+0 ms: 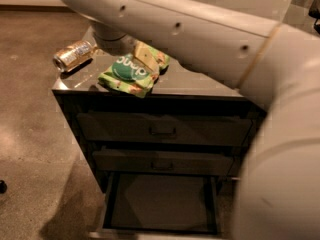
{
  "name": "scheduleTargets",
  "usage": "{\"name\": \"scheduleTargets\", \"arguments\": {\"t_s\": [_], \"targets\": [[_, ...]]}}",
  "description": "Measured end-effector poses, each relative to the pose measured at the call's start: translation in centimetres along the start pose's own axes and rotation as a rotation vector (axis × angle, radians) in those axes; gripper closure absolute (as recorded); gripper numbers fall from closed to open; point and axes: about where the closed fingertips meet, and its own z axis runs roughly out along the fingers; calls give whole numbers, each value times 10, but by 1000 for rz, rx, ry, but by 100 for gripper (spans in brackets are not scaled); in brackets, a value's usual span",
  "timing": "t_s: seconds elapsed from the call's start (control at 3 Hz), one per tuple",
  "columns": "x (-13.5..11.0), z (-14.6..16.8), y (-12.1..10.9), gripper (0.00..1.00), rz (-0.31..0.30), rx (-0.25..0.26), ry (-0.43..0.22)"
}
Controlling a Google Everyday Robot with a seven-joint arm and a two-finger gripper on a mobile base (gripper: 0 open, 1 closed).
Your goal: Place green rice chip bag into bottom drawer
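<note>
A brown, mottled floor [30, 114] w/ a dull sheen is seen around a dark desk [200, 81], whose flat top is glossy and reflects some light. The left part of the desk front is made of three wide drawers. The two upper drawers [200, 130] are closed, each w/ a small bar handle in the middle. The bottom drawer [160, 201] is pulled out: a shallow rectangular tray w/ a flat dark floor and a pale front edge.

The green rice chip bag [125, 76], a soft crinkled pouch w/ a round dark green logo and white letters, is lying on the desk top near its front edge, above the open drawer. The claw [144, 58] is placed directly over the bag's upper part and seems to touch it; whether it is spread or pinching cannot be told. A shiny gold-silver can [74, 55] is laid on its side at the desk's left edge, apart from the bag. A thick, smooth, pale arm [200, 29] covers the top and one side of the view.
</note>
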Motion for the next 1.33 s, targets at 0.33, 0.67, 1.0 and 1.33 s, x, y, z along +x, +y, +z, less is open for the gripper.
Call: {"name": "scheduleTargets", "arguments": {"t_s": [0.33,0.67,1.0,1.33], "targets": [[8,22,-18,0,-55,-43,18],[23,42,-23,0,-82,-89,35],[41,63,-14,0,-78,-145,34],[55,74,-4,18,-74,-182,17]]}}
